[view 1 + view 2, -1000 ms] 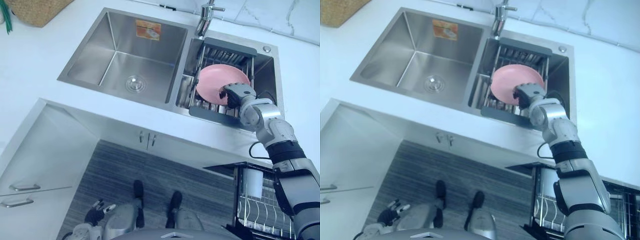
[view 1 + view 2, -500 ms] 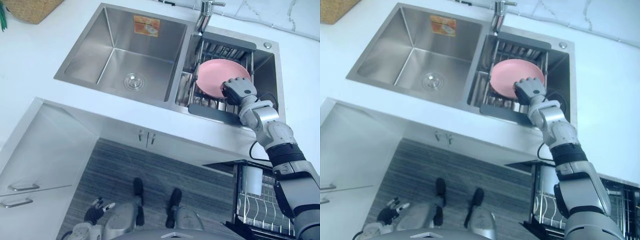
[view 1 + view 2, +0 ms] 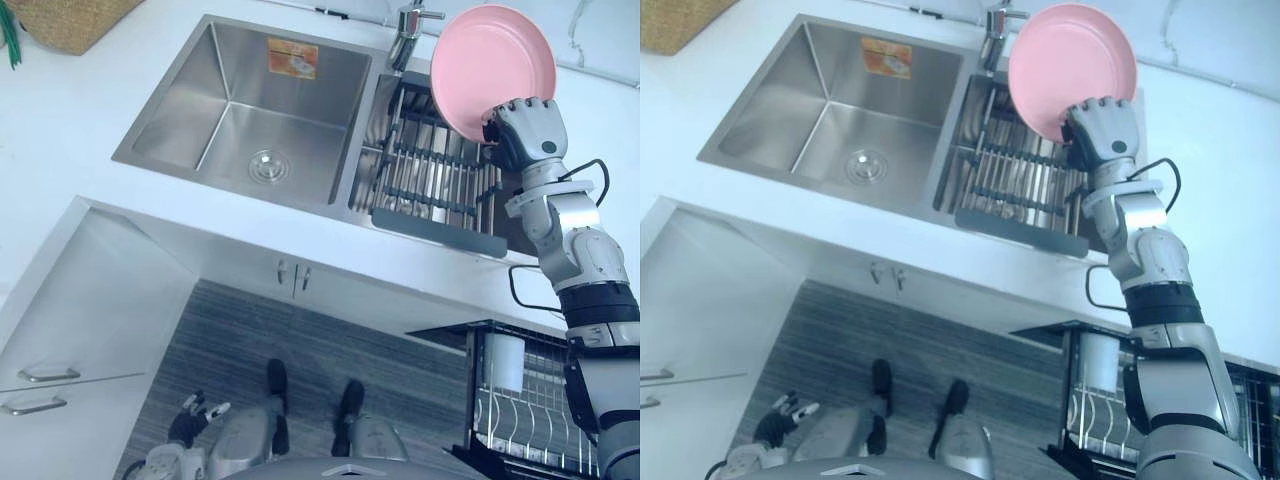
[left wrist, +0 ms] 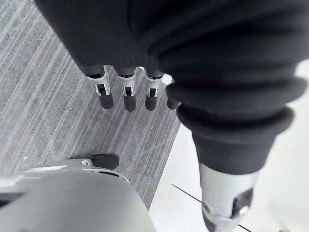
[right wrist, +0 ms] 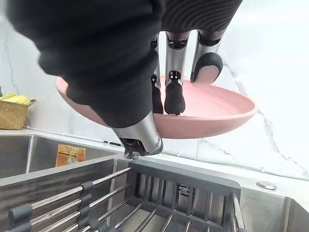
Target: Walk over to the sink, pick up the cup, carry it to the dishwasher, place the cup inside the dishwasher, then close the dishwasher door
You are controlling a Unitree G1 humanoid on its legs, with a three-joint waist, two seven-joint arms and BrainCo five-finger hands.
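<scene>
Holding a pink plate (image 3: 488, 62) in the R hand (image 3: 524, 128): fingers (image 5: 174, 96) curl over the rim onto the inner face w/ the thumb under it, so the plate is pinched at its lower edge & is only slightly tilted. It hangs in the air above the wire rack (image 3: 432, 182) that sits in the sink's (image 3: 240, 95) R basin, clear of the rack, w/ the tap (image 3: 404, 38) just beside its L edge. L basin lies next to the rack. L hand (image 4: 126, 94) is low over the grey striped floor (image 4: 43, 111), fingers straight, holding nothing. Open dishwasher (image 3: 520, 420) at lower R, below the counter (image 3: 60, 120)
</scene>
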